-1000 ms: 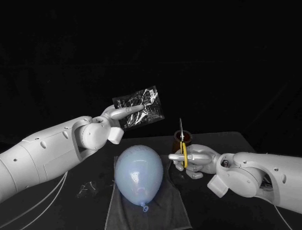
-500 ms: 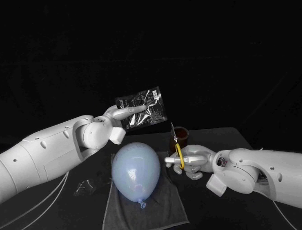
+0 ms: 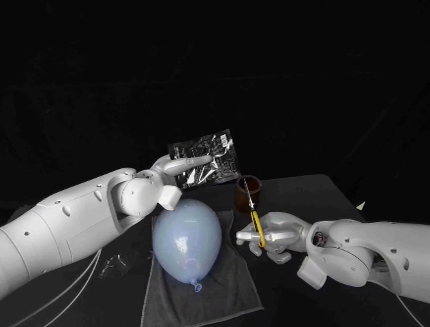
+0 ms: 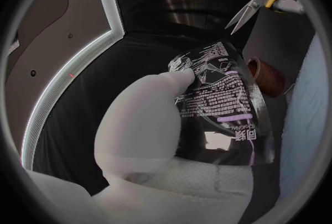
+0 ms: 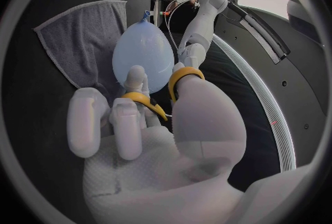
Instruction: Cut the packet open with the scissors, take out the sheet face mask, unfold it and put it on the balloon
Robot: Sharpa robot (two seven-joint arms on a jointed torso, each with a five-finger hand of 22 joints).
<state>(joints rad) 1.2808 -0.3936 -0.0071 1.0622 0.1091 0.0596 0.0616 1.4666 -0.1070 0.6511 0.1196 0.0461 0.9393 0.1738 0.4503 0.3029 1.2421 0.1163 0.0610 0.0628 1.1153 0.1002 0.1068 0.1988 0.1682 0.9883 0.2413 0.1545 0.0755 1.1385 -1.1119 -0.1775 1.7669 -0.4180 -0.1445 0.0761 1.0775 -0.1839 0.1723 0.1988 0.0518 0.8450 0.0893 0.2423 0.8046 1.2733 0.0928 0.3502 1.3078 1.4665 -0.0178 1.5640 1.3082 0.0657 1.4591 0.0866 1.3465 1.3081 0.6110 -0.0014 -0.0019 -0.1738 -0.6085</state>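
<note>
Studio-like lab: black table, black backdrop.

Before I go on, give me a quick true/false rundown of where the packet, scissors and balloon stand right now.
1. The left robot hand holds the packet raised in the air. True.
2. The scissors lie flat on the towel. False: the right robot hand holds them by the yellow handles, blades pointing up.
3. The balloon rests on the grey towel. True.
4. The sheet mask already covers the balloon. False: the balloon is bare.
</note>
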